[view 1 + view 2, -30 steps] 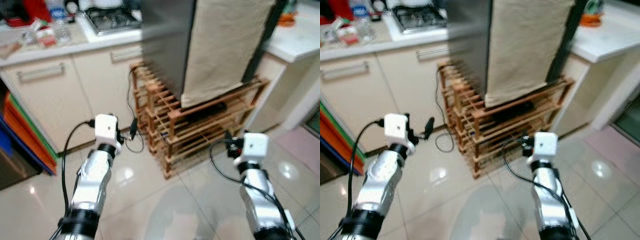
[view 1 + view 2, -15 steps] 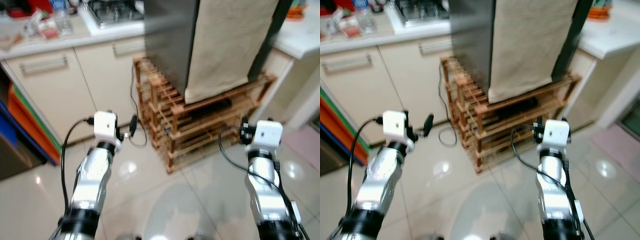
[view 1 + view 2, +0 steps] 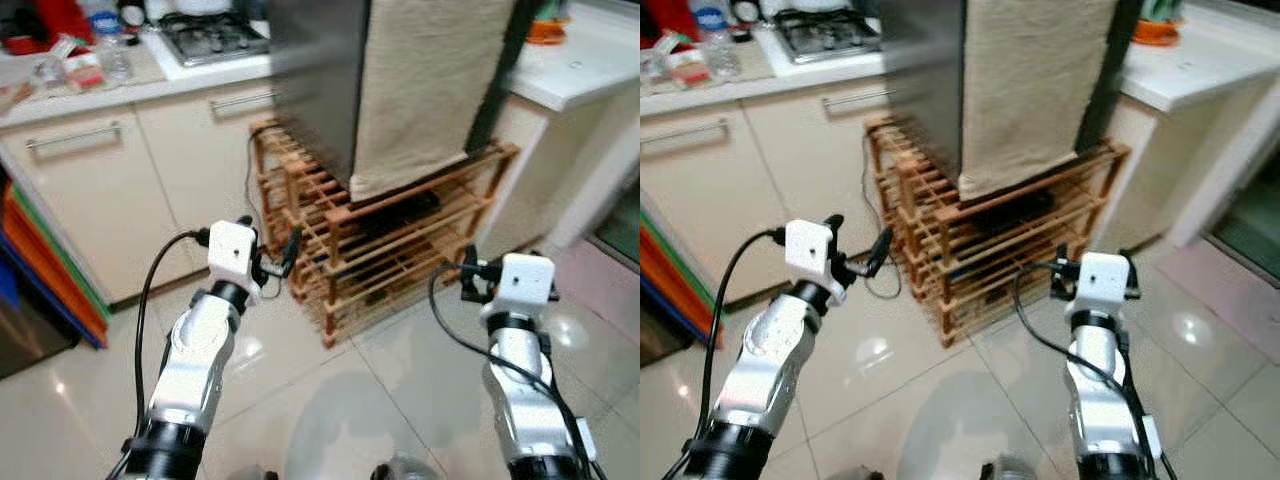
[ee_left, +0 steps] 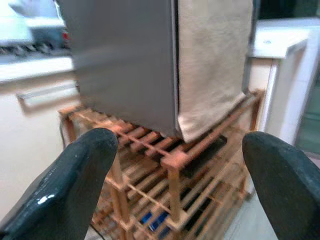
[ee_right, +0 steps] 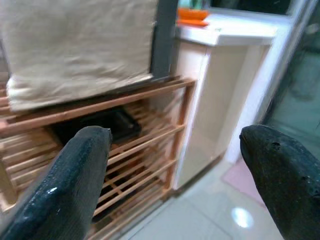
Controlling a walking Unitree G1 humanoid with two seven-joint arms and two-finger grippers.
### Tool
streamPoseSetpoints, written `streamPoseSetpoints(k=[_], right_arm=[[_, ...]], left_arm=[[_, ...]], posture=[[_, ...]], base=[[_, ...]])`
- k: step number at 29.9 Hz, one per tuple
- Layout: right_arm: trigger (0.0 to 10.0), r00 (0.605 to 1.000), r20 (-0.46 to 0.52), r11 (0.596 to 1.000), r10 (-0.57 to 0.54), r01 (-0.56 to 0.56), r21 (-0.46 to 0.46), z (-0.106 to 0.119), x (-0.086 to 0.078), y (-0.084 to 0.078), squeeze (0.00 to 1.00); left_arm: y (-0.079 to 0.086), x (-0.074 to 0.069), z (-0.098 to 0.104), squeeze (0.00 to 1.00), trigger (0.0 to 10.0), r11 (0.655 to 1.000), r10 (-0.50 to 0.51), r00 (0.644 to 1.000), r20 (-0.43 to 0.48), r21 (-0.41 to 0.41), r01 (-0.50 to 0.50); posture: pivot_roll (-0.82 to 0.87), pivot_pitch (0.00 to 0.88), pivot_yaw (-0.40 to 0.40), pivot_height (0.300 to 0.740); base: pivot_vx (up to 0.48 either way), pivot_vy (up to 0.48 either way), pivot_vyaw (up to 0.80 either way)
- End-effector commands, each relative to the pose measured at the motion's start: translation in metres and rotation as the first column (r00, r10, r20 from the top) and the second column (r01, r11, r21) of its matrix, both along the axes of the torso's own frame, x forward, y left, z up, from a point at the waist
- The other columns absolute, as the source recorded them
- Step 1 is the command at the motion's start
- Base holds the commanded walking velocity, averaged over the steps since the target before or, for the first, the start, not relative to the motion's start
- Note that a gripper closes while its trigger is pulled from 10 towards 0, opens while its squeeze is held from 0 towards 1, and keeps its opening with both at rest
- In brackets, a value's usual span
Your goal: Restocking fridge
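Observation:
The fridge point(image 3: 312, 85) is a grey steel box with a beige cloth point(image 3: 425, 90) hanging down its front. It stands on a low wooden slatted rack point(image 3: 385, 250) straight ahead. My left gripper point(image 4: 175, 175) is open and empty, held up at about the height of the rack's near left corner and short of it. My right gripper point(image 5: 175, 165) is also open and empty, pointing at the right end of the rack, with a gap of floor between them. The fridge door is shut.
Cream cupboards point(image 3: 90, 190) under a counter with a gas hob point(image 3: 215, 35) run along the left. A white counter point(image 3: 585, 70) stands right of the fridge. Coloured flat things point(image 3: 35, 270) lean at far left. A black cable point(image 3: 258, 215) hangs by the rack. A black tray point(image 5: 107, 125) lies inside it.
The whole picture has shifted, so the camera has moved. Both arms stay raised before me with the grippers open and empty.

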State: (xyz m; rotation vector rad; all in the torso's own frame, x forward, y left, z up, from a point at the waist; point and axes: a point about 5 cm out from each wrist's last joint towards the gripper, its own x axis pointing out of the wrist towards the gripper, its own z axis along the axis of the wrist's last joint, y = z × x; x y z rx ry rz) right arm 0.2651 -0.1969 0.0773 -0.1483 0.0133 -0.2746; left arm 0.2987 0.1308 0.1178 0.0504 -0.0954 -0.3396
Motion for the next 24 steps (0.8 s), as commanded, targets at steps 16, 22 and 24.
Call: streamPoseSetpoints(k=[16, 22, 24], right_arm=[[10.0, 0.999, 0.028, 0.999, 0.045, -0.044, -0.016, 0.0083, 0.0033, 0.0031, 0.0], [10.0, 0.999, 0.034, 0.999, 0.032, -0.031, -0.024, 0.0093, 0.0037, 0.002, 0.0], [10.0, 0.999, 0.033, 0.999, 0.032, -0.031, -0.023, 0.0091, 0.0037, 0.002, 0.0]], left_arm=[[-0.0024, -0.0016, -0.0015, 0.0, 10.0, 1.0, -0.018, 1.0, -0.018, -0.001, 0.018], [-0.0022, -0.0009, -0.0041, 0.0, 10.0, 0.999, -0.005, 1.0, -0.029, 0.048, 0.007], [-0.0019, -0.0005, -0.0044, 0.0, 10.0, 0.999, -0.003, 1.0, -0.03, 0.05, 0.004]], posture=[[-0.05, 0.0, 0.02, 0.707], [-0.04, 0.0, 0.021, 0.74], [-0.04, 0.0, 0.021, 0.74]], base=[[0.46, 0.0, 0.0], [0.077, 0.0, 0.0], [0.0, 0.0, 0.0]])
